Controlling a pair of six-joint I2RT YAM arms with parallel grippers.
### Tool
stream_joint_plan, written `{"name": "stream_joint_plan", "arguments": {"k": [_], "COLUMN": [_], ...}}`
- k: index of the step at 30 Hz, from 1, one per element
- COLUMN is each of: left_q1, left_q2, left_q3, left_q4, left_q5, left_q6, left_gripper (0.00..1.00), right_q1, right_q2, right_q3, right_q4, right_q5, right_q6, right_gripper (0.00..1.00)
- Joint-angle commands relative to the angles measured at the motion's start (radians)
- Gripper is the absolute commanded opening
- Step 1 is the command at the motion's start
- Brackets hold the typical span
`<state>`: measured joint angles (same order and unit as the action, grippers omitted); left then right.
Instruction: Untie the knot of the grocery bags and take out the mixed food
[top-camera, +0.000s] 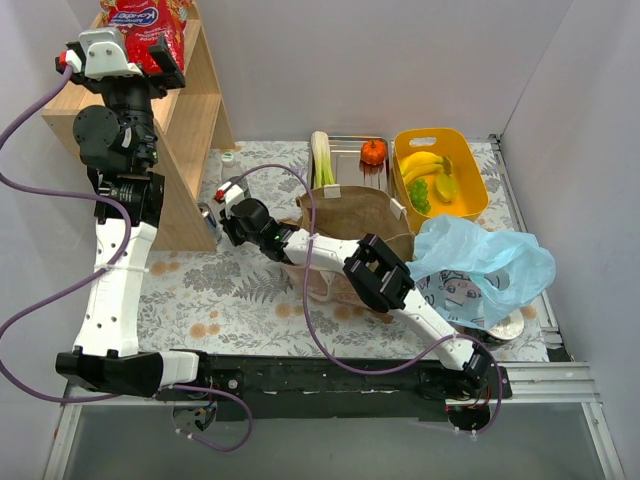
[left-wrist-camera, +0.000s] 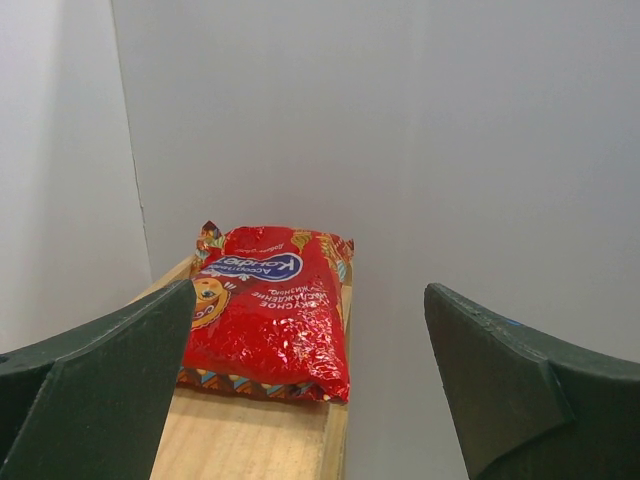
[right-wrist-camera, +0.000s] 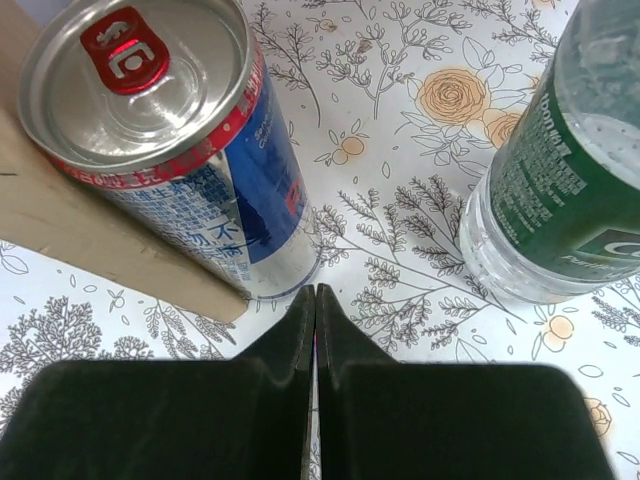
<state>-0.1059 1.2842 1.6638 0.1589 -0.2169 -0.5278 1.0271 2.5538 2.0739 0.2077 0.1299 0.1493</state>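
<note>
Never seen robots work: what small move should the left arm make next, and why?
Probably draw the left gripper back from the wooden shelf: its jaws stand wide open and the red crisp packet lies flat on the shelf, clear of them.

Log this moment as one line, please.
left fingers: open, facing red crisp packet on wooden shelf | right fingers: shut, empty, pointing between can and bottle

White walls (top-camera: 400, 60); wooden shelf (top-camera: 205, 110) (floral tablecloth (top-camera: 240, 300))
</note>
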Motion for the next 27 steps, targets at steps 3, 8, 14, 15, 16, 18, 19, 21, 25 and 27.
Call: {"name": "stream_joint_plan", "arguments": {"k": [3, 8, 14, 15, 16, 18, 19, 21, 25, 27], "left_q1": [0.009, 0.009, 0.009, 0.009, 0.011, 0.009, 0.009, 0.011, 0.011, 0.011], "left_q2": [-0.022, -0.029, -0.026, -0.028, -0.028, -0.031, -0.031, -0.031, -0.025, -0.025], "left_q3": [-0.009, -0.025, -0.033, -0.035, -0.038, -0.041, -0.044, -0.039, -0.018, -0.004], "left_q4": [-0.007, -0.013, -0.012, -0.01, -0.004, 0.008, 0.02, 0.033, 0.05, 0.047], "left_q5": [0.013, 0.019, 0.024, 0.024, 0.025, 0.024, 0.021, 0.017, 0.019, 0.017], "left_q6": [-0.006, -0.001, 0.008, 0.009, 0.009, 0.015, 0.017, 0.02, 0.022, 0.022], "left_gripper": [0.98, 0.98, 0.98, 0.98, 0.98, 0.98, 0.98, 0.98, 0.98, 0.98], "right_q1": [-0.009, -0.004, 0.002, 0.002, 0.002, -0.001, -0.002, -0.009, -0.009, -0.013], "right_q2": [0.015, 0.088, 0.126, 0.118, 0.108, 0.051, 0.025, -0.076, -0.26, -0.328], "right_q3": [0.106, 0.187, 0.207, 0.203, 0.195, 0.128, 0.092, -0.036, -0.283, -0.363], "right_q4": [0.013, 0.064, 0.119, 0.114, 0.11, 0.116, 0.119, 0.137, 0.154, 0.106], "right_q5": [-0.021, -0.058, -0.088, -0.09, -0.092, -0.087, -0.087, -0.09, -0.107, -0.07], "right_q6": [0.016, -0.007, -0.014, -0.01, -0.008, -0.01, -0.013, -0.033, -0.083, -0.088], "right_gripper": [0.01, 0.01, 0.01, 0.01, 0.01, 0.01, 0.01, 0.01, 0.01, 0.01]}}
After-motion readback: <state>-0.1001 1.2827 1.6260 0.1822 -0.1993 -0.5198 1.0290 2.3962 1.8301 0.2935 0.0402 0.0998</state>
